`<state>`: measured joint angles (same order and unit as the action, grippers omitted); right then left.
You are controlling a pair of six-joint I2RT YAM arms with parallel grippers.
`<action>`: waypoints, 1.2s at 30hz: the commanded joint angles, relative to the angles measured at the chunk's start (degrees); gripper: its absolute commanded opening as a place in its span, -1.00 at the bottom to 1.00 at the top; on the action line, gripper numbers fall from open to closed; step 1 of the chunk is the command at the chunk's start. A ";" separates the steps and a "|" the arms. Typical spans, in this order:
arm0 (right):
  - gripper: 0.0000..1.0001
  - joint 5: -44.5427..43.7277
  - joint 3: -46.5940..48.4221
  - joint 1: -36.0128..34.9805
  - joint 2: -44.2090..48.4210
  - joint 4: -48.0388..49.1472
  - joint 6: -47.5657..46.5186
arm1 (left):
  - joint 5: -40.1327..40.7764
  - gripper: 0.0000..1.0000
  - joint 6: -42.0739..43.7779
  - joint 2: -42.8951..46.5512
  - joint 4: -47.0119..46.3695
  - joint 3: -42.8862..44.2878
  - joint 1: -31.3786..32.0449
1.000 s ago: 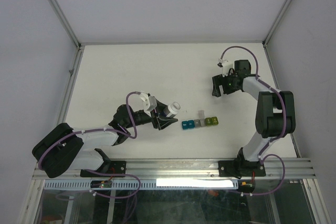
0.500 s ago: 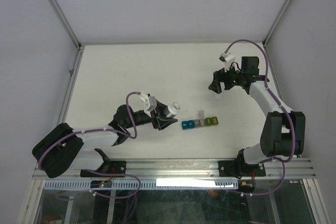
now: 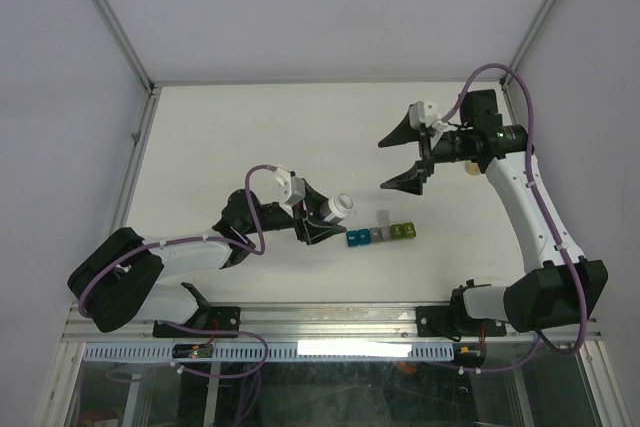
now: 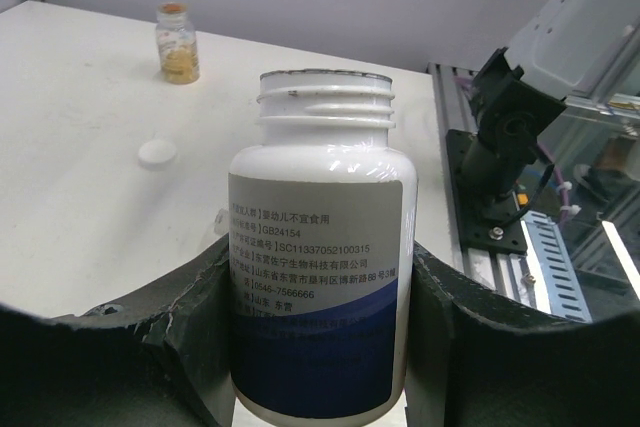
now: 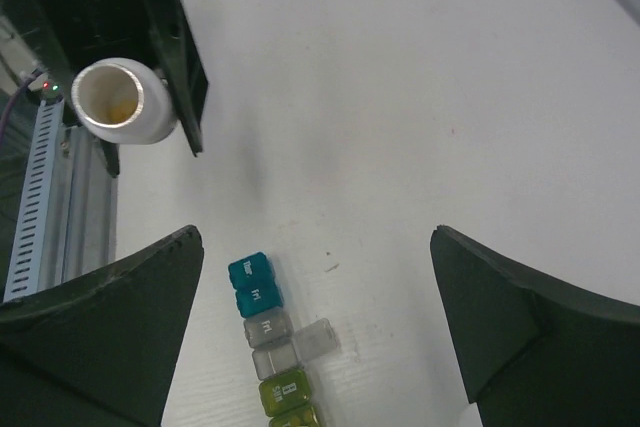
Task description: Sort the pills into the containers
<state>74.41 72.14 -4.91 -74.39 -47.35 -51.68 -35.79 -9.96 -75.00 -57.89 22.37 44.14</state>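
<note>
Blue through green, the containers point(image 3: 381, 235) lie as one strip on the white bench point(image 3: 250, 137), long axis parallel to its near edge. The blue end points toward the left hand point(image 3: 318, 219), which pinches an uncapped white bottle point(image 3: 338, 209) just beside it. One grey lid seems flipped open. The right hand point(image 3: 385, 164) hovers beyond the strip, fingers spread wide.

A small amber bottle point(image 4: 176, 44) stands upright on the white table point(image 4: 70, 207), a round white cap point(image 4: 157, 153) lying near it.
</note>
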 commanded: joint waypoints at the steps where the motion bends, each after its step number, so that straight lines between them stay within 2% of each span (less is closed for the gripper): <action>1: 0.98 -0.54 4.92 -9.03 -0.35 -23.56 -30.86 | -8.79 -1.00 -3.70 -2.64 -0.86 4.96 -0.68; 5: 0.97 -4.16 2.37 -12.32 2.08 -22.25 -37.71 | -11.64 -1.00 -4.18 -4.80 2.49 7.86 -0.64; 10: 0.91 -6.23 4.55 -14.31 0.41 -24.40 -44.20 | -15.67 -1.00 -5.29 -6.48 3.47 10.92 -0.69; 15: 0.82 -7.47 6.09 -16.97 -1.81 -23.84 -44.12 | -17.79 -1.00 -5.75 -10.33 6.40 13.52 -0.63; 22: 0.70 -8.60 2.48 -21.56 -1.11 -23.11 -44.54 | -17.99 -1.00 -6.20 -10.81 6.74 14.21 -0.59; 33: 0.28 -13.94 -0.51 -26.21 -0.84 -14.48 -36.66 | -18.70 -1.00 -8.69 -11.44 4.39 14.39 -0.60; 36: 0.09 -14.04 -0.63 -26.76 -0.64 -13.96 -35.56 | -18.49 -1.00 -9.10 -11.48 3.96 14.21 -0.62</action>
<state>60.66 71.53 -30.70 -76.58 -64.49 -89.86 -52.80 -17.47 -86.78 -49.63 34.92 43.79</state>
